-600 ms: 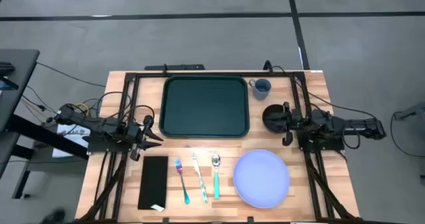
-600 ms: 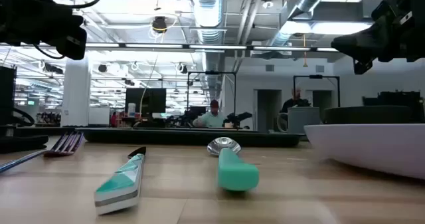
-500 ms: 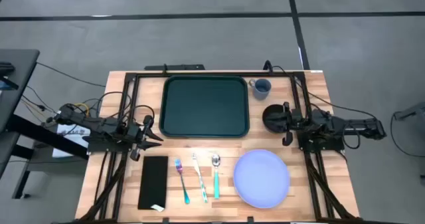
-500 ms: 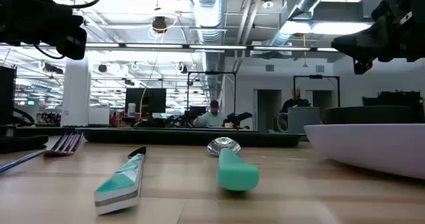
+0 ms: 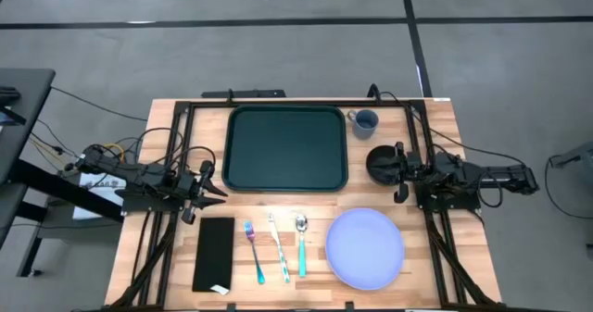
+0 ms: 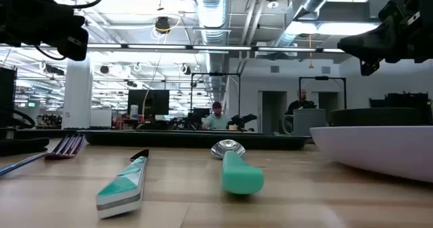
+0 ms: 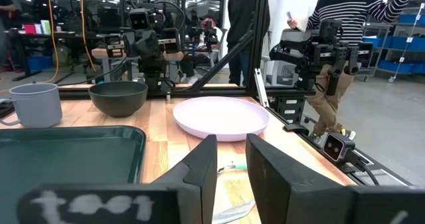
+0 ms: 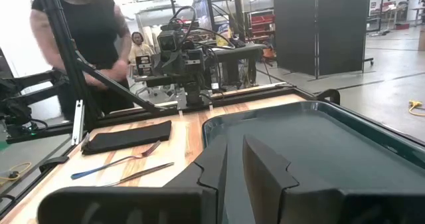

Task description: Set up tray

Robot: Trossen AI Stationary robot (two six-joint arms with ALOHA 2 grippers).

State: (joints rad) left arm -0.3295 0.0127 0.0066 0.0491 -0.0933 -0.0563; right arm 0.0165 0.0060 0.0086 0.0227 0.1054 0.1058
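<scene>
Mid-table: dark green plastic tray, rounded corners, raised rim.
Left gripper & right gripper beside tray edges, fingers narrowly parted, holding nothing; round lavender plate nearby.

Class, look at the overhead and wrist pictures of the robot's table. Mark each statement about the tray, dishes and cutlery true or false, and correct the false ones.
1. The tray has nothing on it. True.
2. The blue mug stands on the tray. False: it stands on the table beside the tray's far right corner.
3. The dark bowl sits on the lavender plate. False: they are apart on the table.
4. The fork, knife and spoon lie between the black flat rectangle and the plate. True.
</scene>
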